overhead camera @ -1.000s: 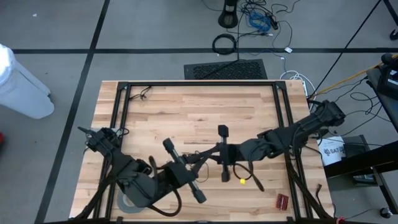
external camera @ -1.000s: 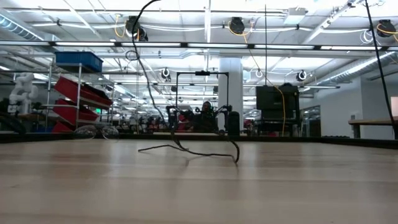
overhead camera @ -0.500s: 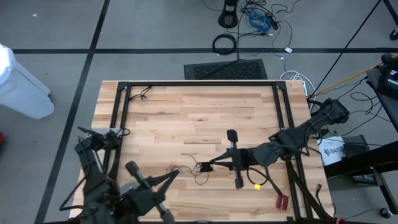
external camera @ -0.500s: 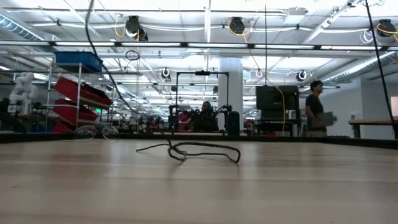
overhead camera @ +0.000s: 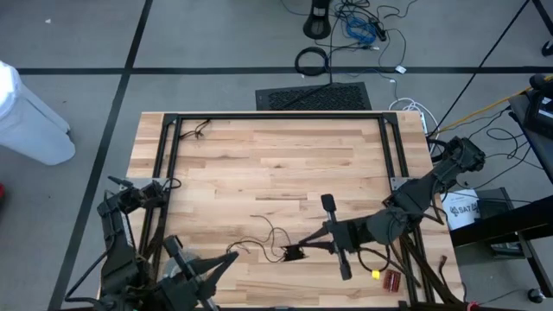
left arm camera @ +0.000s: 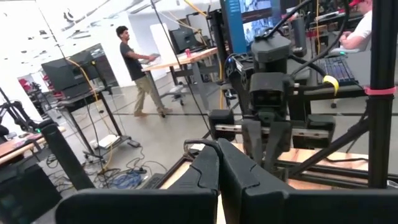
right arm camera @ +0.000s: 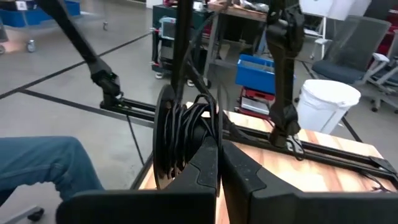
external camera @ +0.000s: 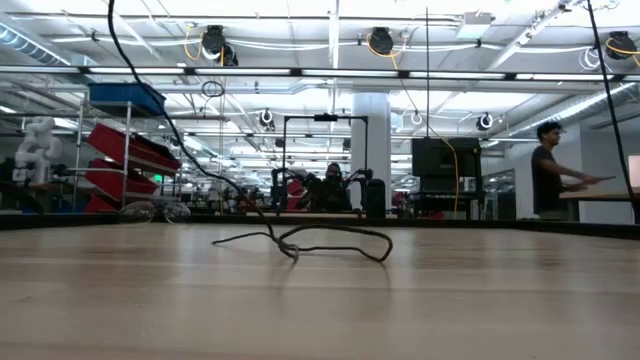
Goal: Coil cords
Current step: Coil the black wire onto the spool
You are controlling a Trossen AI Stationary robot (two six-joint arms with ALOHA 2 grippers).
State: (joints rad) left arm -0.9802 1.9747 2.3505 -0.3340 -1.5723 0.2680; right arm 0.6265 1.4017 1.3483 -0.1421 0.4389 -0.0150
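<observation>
Part of the cord (overhead camera: 263, 242) lies loose and messy on the table (overhead camera: 259, 155), but much of it is already wound on a black spool. The right gripper (overhead camera: 298, 253) holds the spool. The left gripper (overhead camera: 226, 257) is pressed together on the cord

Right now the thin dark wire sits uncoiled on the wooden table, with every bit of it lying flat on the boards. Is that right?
Not quite. Only part of the thin dark wire is uncoiled on the wooden table, and not every bit lies flat. The low view shows one strand climbing from the tangle up and out of the top of the picture.
</observation>
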